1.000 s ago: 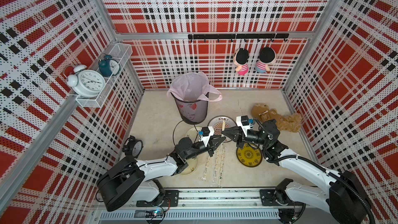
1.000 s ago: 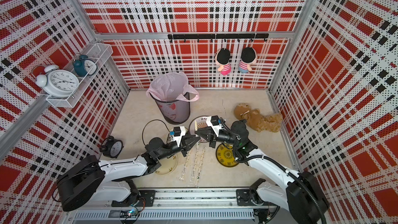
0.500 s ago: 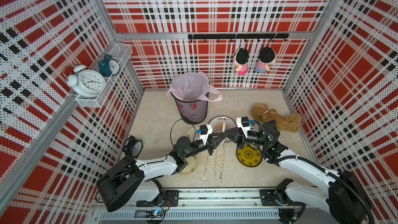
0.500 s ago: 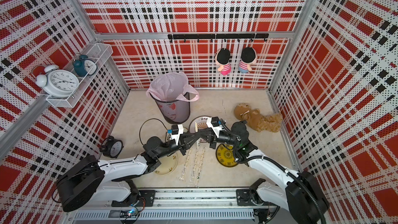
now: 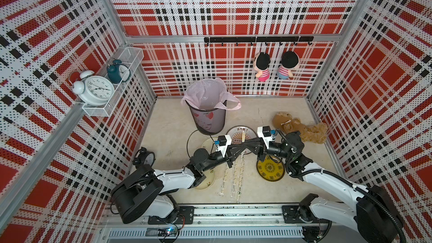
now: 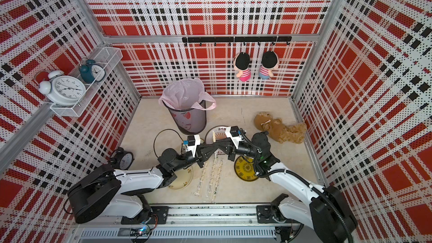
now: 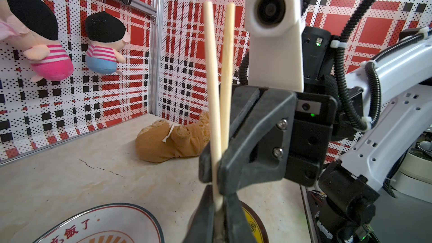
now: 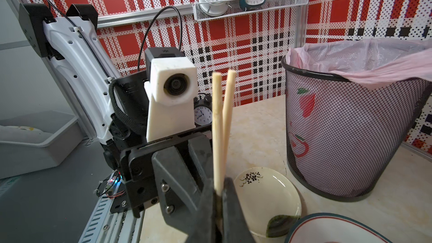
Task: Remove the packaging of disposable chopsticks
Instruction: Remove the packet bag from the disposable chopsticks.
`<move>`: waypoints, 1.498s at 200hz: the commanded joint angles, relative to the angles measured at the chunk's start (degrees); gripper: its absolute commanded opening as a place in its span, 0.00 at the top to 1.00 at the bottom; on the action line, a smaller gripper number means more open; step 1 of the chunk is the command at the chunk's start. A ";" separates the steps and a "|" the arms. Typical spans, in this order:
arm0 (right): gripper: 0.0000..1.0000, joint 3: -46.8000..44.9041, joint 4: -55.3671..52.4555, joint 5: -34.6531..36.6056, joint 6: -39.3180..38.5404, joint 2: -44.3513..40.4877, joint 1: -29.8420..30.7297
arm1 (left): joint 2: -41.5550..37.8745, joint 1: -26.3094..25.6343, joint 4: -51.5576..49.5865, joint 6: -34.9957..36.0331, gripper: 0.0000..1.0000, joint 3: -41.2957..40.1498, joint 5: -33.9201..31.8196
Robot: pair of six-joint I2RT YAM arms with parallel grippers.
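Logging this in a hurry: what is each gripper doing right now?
Left gripper: shut on the chopsticks.
Right gripper: shut on the same chopsticks.

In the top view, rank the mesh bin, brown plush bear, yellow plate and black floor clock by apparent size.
1. mesh bin
2. brown plush bear
3. yellow plate, partly covered by the right arm
4. black floor clock, which looks clearly smaller than the plate
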 commanded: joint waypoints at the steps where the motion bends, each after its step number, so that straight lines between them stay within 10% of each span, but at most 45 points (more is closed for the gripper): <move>1: 1.00 0.94 4.95 0.66 -0.26 -2.70 0.34 | 2.14 -0.55 -4.81 0.48 0.87 -1.88 -0.47; 261: 1.00 4.79 -3.76 7.74 -4.01 -10.30 0.18 | 10.73 0.92 2.65 -2.34 0.84 -5.84 2.61; 299: 1.00 3.43 -2.00 8.40 -2.66 -11.50 0.21 | 9.35 2.22 4.22 -2.92 0.96 -6.72 2.82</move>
